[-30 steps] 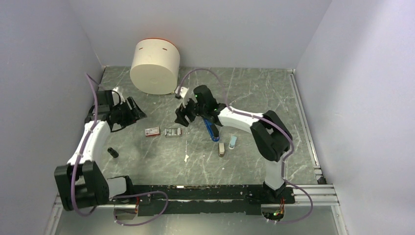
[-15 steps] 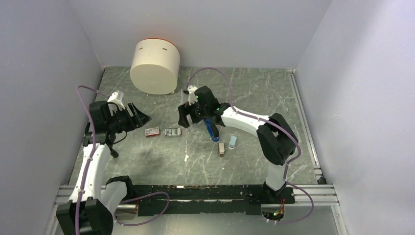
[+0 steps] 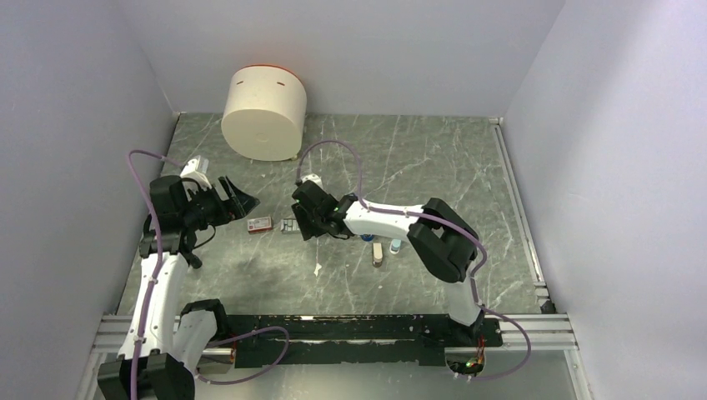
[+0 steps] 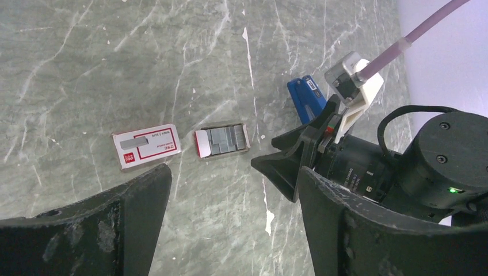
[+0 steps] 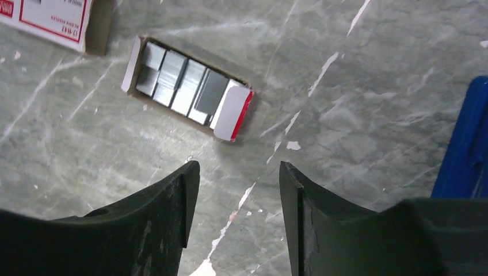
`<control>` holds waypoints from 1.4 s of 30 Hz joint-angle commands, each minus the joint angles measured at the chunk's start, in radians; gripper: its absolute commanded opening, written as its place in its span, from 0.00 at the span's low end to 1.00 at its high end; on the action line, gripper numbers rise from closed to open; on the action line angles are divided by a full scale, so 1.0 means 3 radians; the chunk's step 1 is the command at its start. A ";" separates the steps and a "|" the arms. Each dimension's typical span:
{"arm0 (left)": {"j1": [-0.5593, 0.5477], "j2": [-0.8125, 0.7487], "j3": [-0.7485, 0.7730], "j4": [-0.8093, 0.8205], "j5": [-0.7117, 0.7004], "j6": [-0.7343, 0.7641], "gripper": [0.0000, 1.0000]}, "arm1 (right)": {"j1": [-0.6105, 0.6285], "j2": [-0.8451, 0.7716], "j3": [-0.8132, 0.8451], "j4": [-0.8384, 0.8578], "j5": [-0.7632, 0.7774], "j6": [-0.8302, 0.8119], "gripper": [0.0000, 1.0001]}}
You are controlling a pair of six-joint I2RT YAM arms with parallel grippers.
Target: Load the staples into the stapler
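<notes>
The staples lie in two parts on the marble floor. One is the red box sleeve with a white label (image 4: pixel 146 146) (image 3: pixel 259 223). Just right of it is its open tray of silvery staple blocks (image 4: pixel 223 140) (image 5: pixel 187 86) (image 3: pixel 289 225). The blue stapler (image 4: pixel 305 98) (image 5: pixel 466 144) lies right of the tray, mostly hidden under the right arm in the top view. My right gripper (image 5: pixel 239 169) (image 3: pixel 302 222) hovers open just beside the tray, nothing between its fingers. My left gripper (image 4: pixel 233 172) (image 3: pixel 248 201) hangs wide open and empty, left of and above the sleeve.
A big cream cylinder (image 3: pixel 264 112) stands at the back left. A small tan piece (image 3: pixel 378 254) and a pale-blue piece (image 3: pixel 395 246) lie in front of the right forearm. Grey walls close in the left, back and right sides.
The right gripper swung left and down from over the stapler to the staple tray, its jaws narrowing. The left gripper rose, edged right and opened wider.
</notes>
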 commanded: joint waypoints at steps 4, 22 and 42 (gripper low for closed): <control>-0.0023 0.0129 0.0000 0.0041 -0.0019 0.0002 0.73 | 0.0010 0.0196 0.0259 -0.0004 0.0117 0.0104 0.54; -0.0030 0.0283 0.0029 -0.0025 -0.0163 -0.0014 0.70 | 0.0157 0.0576 0.0591 -0.0174 0.0361 0.0017 0.59; -0.0030 0.0246 0.0028 -0.0028 -0.0226 -0.0033 0.73 | 0.0171 0.0407 0.0633 0.0073 0.0656 0.0380 0.58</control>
